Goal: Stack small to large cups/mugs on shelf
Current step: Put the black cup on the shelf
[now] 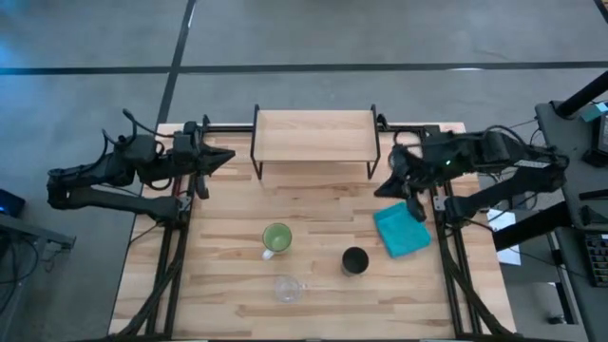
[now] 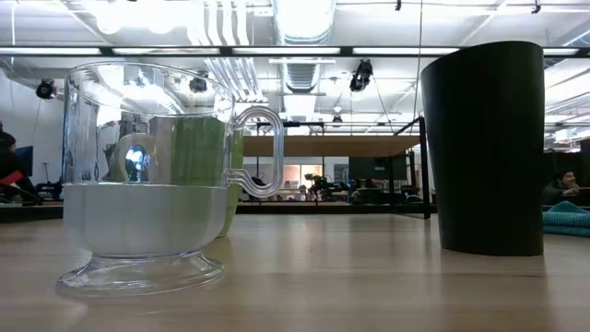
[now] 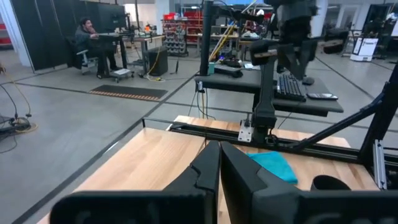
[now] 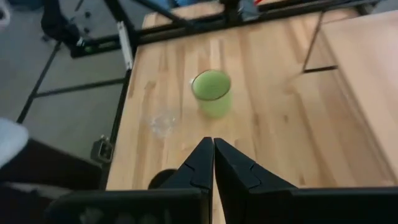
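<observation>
Nothing stacked yet. Glass cup (image 1: 287, 289), green mug (image 1: 276, 237) and black cup (image 1: 354, 260) stand near the desk's front edge; the shelf (image 1: 313, 136) at the back edge is bare. Left gripper (image 1: 224, 158) and right gripper (image 1: 413, 211) are both pinched closed, holding nothing. Risk: the clear, thin-walled glass cup may slip or tip under a misjudged grasp.

Wooden table (image 1: 228, 237), bearing shelf (image 1: 313, 136), green mug (image 1: 276, 237), glass cup (image 1: 287, 289), black cup (image 1: 354, 260), teal cloth (image 1: 401, 231)

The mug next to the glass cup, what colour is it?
Green mug, best seen in the high view.
</observation>
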You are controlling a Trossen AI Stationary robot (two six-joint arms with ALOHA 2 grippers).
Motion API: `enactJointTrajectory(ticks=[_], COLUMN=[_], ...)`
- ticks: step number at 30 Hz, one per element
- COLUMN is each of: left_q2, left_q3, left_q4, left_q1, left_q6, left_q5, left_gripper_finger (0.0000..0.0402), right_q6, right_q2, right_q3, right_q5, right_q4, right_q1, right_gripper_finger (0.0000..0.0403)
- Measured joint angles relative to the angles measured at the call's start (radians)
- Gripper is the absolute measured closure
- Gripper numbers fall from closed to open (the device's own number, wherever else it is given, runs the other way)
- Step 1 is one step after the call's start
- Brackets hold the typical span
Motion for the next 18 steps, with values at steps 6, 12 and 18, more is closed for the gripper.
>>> enactJointTrajectory(ticks=[6,12,18], left_q2=[-0.008,-0.021,-0.048], left_q3=[0.000,0.000,-0.007], left_q4=[-0.001,-0.001,-0.016], left_q1=[0.000,0.000,0.000], left_q6=[-0.001,-0.002,-0.002], left_q5=[0.000,0.000,0.016], left_gripper_finger=[0.0402,0.0402,0.0402], right_q6=[0.002,0.058,0.060], right_q2=[0.068,0.138,0.204], right_q3=[0.007,0.007,0.007], right_q5=[-0.027,-0.039,-0.171], right_q4=[0.005,-0.009,-0.052], right_q1=[0.057,0.063,0.064], right_gripper_finger=[0.0394,0.0394,0.0394])
